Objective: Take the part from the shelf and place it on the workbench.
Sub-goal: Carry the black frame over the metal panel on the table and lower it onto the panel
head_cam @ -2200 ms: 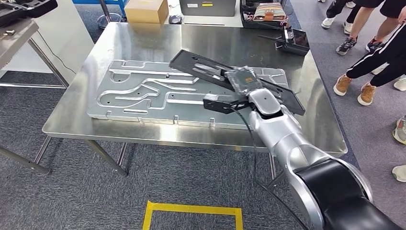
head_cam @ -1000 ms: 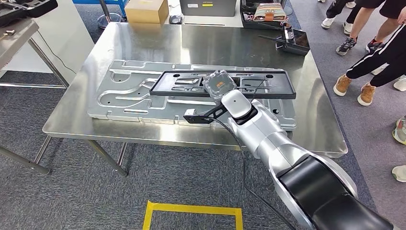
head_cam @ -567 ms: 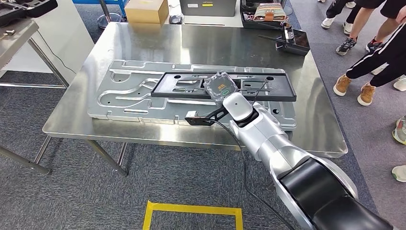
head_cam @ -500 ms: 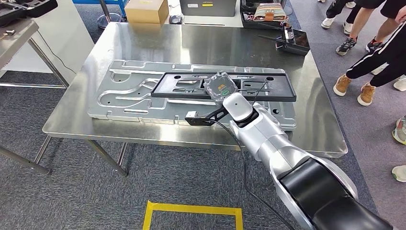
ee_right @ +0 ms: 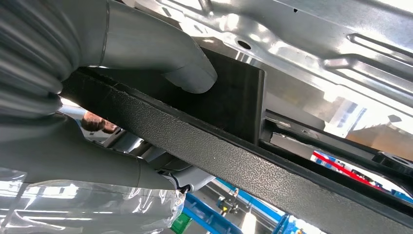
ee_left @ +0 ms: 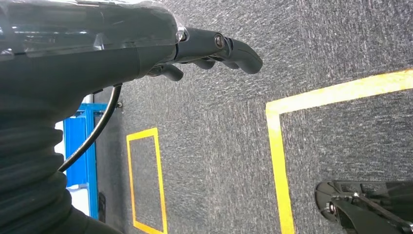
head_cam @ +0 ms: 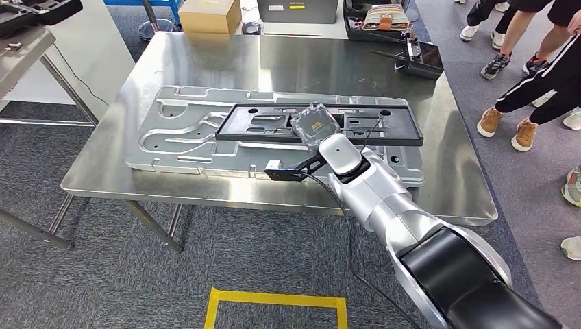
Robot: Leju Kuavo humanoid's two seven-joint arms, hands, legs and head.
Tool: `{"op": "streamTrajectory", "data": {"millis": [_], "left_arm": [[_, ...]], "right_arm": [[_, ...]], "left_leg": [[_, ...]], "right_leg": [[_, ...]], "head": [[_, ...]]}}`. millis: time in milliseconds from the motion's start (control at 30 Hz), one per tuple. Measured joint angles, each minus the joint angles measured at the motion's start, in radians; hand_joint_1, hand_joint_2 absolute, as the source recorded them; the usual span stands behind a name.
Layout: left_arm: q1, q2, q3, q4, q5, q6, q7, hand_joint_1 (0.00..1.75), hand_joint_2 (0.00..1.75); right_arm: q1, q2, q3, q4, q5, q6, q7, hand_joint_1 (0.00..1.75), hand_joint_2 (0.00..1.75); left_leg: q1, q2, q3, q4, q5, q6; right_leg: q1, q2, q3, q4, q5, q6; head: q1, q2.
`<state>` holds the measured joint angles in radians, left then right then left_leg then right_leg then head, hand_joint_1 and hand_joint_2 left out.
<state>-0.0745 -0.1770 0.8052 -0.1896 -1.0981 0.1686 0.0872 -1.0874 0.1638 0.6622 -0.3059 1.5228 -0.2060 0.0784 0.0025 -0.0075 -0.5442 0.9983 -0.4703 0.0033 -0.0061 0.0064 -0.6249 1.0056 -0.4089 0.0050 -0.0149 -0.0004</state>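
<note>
The right hand [head_cam: 315, 125] grips the black frame part [head_cam: 274, 123] by its near edge, level just above the ribbed metal panel [head_cam: 178, 130] on the workbench [head_cam: 205, 62], so lowering and release remain.

The silver right arm reaches forward over the desk, its robot hand [head_cam: 315, 126] gripping the black part [head_cam: 260, 123]. The left robot hand [ee_left: 209, 48] hangs downward, fingers loosely curled.
</note>
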Motion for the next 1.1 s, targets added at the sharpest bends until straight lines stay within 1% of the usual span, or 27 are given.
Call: {"op": "streamTrajectory", "data": {"millis": [133, 233, 300, 333, 367, 400, 467, 500, 533, 567, 600, 633, 667, 700, 733, 767, 833, 867, 900, 933, 967, 1000, 1033, 1067, 1100], "left_arm": [[0.0, 0.0, 0.002, 0.0, 0.008, 0.001, -0.001, 0.0, 1.75], [0.0, 0.0, 0.003, 0.0, 0.01, 0.001, -0.001, 0.0, 1.75], [0.0, 0.0, 0.003, 0.0, 0.01, 0.001, -0.001, 0.0, 1.75], [0.0, -0.001, 0.003, 0.0, 0.01, 0.002, -0.002, 0.0, 1.75], [0.0, -0.001, 0.003, 0.0, 0.01, 0.002, -0.002, 0.0, 1.75], [0.0, -0.001, 0.003, 0.0, 0.01, 0.002, -0.002, 0.0, 1.75], [0.0, -0.002, 0.003, 0.0, 0.01, 0.002, -0.002, 0.0, 1.75], [0.001, -0.002, 0.003, 0.0, 0.01, 0.002, -0.002, 0.0, 1.75], [0.001, -0.002, 0.003, 0.0, 0.01, 0.002, -0.003, 0.0, 1.75], [0.002, -0.002, 0.003, 0.0, 0.01, 0.002, -0.003, 0.0, 1.75], [0.002, -0.002, 0.003, 0.0, 0.01, 0.002, -0.003, 0.0, 1.75], [0.003, -0.002, 0.003, 0.0, 0.01, 0.002, -0.004, 0.0, 1.75], [0.003, -0.002, 0.003, 0.0, 0.01, 0.002, -0.006, 0.0, 1.75], [0.002, -0.003, 0.003, 0.0, 0.01, 0.001, -0.006, 0.0, 1.75], [0.002, -0.003, 0.003, 0.0, 0.01, 0.001, -0.007, 0.0, 1.75], [0.001, -0.003, 0.003, 0.0, 0.009, 0.001, -0.007, 0.0, 1.75], [0.001, -0.002, 0.003, 0.0, 0.009, 0.0, -0.008, 0.0, 1.75], [0.001, -0.002, 0.003, 0.0, 0.008, 0.0, -0.009, 0.0, 1.75], [0.001, -0.002, 0.003, 0.0, 0.008, 0.0, -0.01, 0.0, 1.75], [0.001, -0.002, 0.003, 0.0, 0.007, 0.0, -0.01, 0.0, 1.75], [0.001, -0.002, 0.003, 0.0, 0.007, 0.0, -0.01, 0.0, 1.75], [0.001, -0.002, 0.003, 0.0, 0.007, 0.0, -0.01, 0.0, 1.75], [0.002, -0.002, 0.003, 0.0, 0.007, 0.0, -0.009, 0.0, 1.75], [0.003, -0.002, 0.003, 0.0, 0.007, 0.0, -0.009, 0.0, 1.75], [0.004, -0.002, 0.003, 0.0, 0.008, -0.001, -0.008, 0.0, 1.75]], "right_arm": [[0.0, 0.001, 0.0, 0.0, 0.0, 0.0, -0.006, 1.75, 1.75], [0.0, 0.003, 0.0, 0.0, 0.0, 0.0, -0.007, 1.75, 1.75], [-0.001, 0.004, 0.0, -0.001, 0.0, -0.001, -0.007, 1.75, 1.75], [-0.001, 0.005, 0.0, -0.001, 0.0, -0.001, -0.007, 1.75, 1.75], [-0.003, 0.005, 0.0, -0.001, 0.0, -0.002, -0.007, 1.75, 1.75], [-0.003, 0.005, 0.0, -0.001, 0.0, -0.002, -0.007, 1.75, 1.75], [-0.001, 0.005, 0.0, -0.001, 0.0, -0.002, -0.007, 1.75, 1.75], [0.002, 0.005, 0.0, 0.0, 0.0, -0.002, -0.007, 1.75, 1.75], [0.004, 0.005, 0.0, 0.0, 0.0, -0.002, -0.007, 1.75, 1.75], [0.006, 0.005, 0.0, 0.0, 0.0, -0.002, -0.006, 1.75, 1.75], [0.006, 0.005, 0.0, 0.0, 0.0, -0.002, -0.006, 1.75, 1.75], [0.005, 0.005, 0.0, 0.0, 0.0, -0.003, -0.005, 1.75, 1.75], [0.004, 0.004, 0.0, 0.0, 0.001, -0.004, -0.004, 1.75, 1.75], [0.004, 0.004, 0.0, 0.0, 0.001, -0.005, -0.002, 1.75, 1.75], [0.004, 0.004, 0.0, 0.0, 0.002, -0.006, -0.001, 1.75, 1.75], [0.004, 0.003, 0.0, 0.0, 0.002, -0.008, 0.001, 1.75, 1.75], [0.005, 0.0, 0.0, -0.001, 0.003, -0.009, 0.002, 1.75, 1.75], [0.004, -0.001, 0.0, -0.002, 0.003, -0.011, 0.003, 1.75, 1.75], [0.003, -0.002, 0.0, -0.003, 0.003, -0.013, 0.004, 1.75, 1.75], [0.003, -0.002, 0.0, -0.004, 0.003, -0.015, 0.004, 1.75, 1.75], [0.004, -0.002, 0.0, -0.004, 0.003, -0.017, 0.004, 1.75, 1.75], [0.006, -0.003, 0.0, -0.004, 0.004, -0.019, 0.003, 1.75, 1.75], [0.009, -0.003, 0.0, -0.003, 0.004, -0.019, 0.003, 1.75, 1.75], [0.011, -0.004, 0.0, -0.004, 0.004, -0.021, 0.003, 1.75, 1.75], [0.012, -0.004, 0.0, -0.004, 0.004, -0.024, 0.003, 1.75, 1.75]], "left_leg": [[-0.001, 0.0, -0.003, 0.005, -0.002, 0.003], [-0.001, 0.0, -0.005, 0.01, -0.003, 0.007], [0.003, 0.001, -0.003, 0.004, 0.002, 0.014], [0.006, 0.002, 0.001, -0.003, 0.006, 0.019], [0.01, 0.003, 0.004, -0.009, 0.011, 0.024], [0.012, 0.004, 0.007, -0.013, 0.014, 0.027], [0.012, 0.004, 0.007, -0.014, 0.013, 0.028], [0.012, 0.004, 0.007, -0.013, 0.012, 0.028], [0.013, 0.003, 0.008, -0.012, 0.009, 0.026], [0.013, 0.001, 0.011, -0.01, 0.005, 0.024], [0.014, 0.0, 0.015, -0.007, 0.0, 0.021], [0.014, 0.0, 0.019, -0.005, -0.007, 0.016], [0.013, 0.0, 0.021, -0.001, -0.013, 0.01], [0.012, 0.0, 0.021, 0.002, -0.018, 0.004], [0.011, 0.0, 0.02, 0.002, -0.022, -0.003], [0.011, 0.0, 0.019, 0.002, -0.024, -0.009], [0.014, 0.001, 0.024, 0.004, -0.033, -0.021], [0.015, 0.002, 0.018, 0.024, -0.045, -0.026], [0.016, 0.002, 0.0, 0.065, -0.065, -0.03], [0.017, 0.002, -0.032, 0.126, -0.089, -0.033], [0.018, 0.002, -0.074, 0.197, -0.113, -0.035], [0.018, 0.002, -0.116, 0.259, -0.126, -0.037], [0.018, 0.002, -0.145, 0.292, -0.122, -0.037], [0.018, 0.002, -0.157, 0.288, -0.097, -0.036], [0.018, 0.003, -0.15, 0.245, -0.055, -0.034]], "right_leg": [[-0.001, 0.0, 0.0, 0.0, 0.001, 0.002], [-0.001, 0.0, 0.0, -0.001, 0.003, 0.007], [0.0, 0.0, 0.002, -0.003, 0.004, 0.013], [0.001, 0.0, -0.001, 0.003, -0.001, 0.017], [0.001, -0.001, -0.012, 0.027, -0.017, 0.021], [0.0, -0.001, -0.034, 0.073, -0.042, 0.025], [-0.004, -0.001, -0.103, 0.211, -0.1, 0.031], [-0.007, -0.001, -0.133, 0.265, -0.112, 0.034], [-0.009, -0.002, -0.148, 0.284, -0.105, 0.036], [-0.012, -0.002, -0.141, 0.262, -0.079, 0.037], [-0.014, -0.003, -0.116, 0.202, -0.038, 0.037], [-0.016, -0.004, -0.083, 0.133, -0.006, 0.036], [-0.014, -0.004, -0.054, 0.072, 0.015, 0.033], [-0.012, -0.005, -0.035, 0.033, 0.022, 0.028], [-0.009, -0.005, -0.028, 0.018, 0.016, 0.021], [-0.005, -0.004, -0.027, 0.015, 0.012, 0.014], [-0.005, -0.003, -0.019, 0.009, 0.006, -0.001], [-0.006, -0.003, -0.012, 0.005, 0.004, -0.008], [-0.008, -0.003, -0.004, 0.001, 0.001, -0.014], [-0.008, -0.003, 0.002, -0.001, -0.003, -0.02], [-0.006, -0.003, 0.005, -0.001, -0.006, -0.023], [-0.005, -0.003, 0.008, -0.001, -0.01, -0.026], [-0.003, -0.002, 0.012, 0.0, -0.014, -0.026], [-0.002, -0.001, 0.016, 0.002, -0.018, -0.026], [-0.002, 0.001, 0.021, 0.004, -0.023, -0.024]], "head": [[0.0, 0.0], [0.0, 0.0], [0.0, 0.0], [0.0, 0.0], [0.0, 0.0], [0.0, 0.0], [0.0, 0.0], [0.0, 0.0], [0.0, 0.0], [0.0, 0.0], [0.0, 0.0], [0.0, 0.0], [0.0, 0.0], [0.0, 0.0], [0.0, 0.0], [0.0, 0.0], [0.0, 0.0], [0.0, 0.0], [-0.001, 0.0], [-0.001, 0.0], [-0.001, 0.0], [-0.001, 0.0], [-0.001, 0.0], [-0.001, 0.0], [-0.001, 0.0]]}}
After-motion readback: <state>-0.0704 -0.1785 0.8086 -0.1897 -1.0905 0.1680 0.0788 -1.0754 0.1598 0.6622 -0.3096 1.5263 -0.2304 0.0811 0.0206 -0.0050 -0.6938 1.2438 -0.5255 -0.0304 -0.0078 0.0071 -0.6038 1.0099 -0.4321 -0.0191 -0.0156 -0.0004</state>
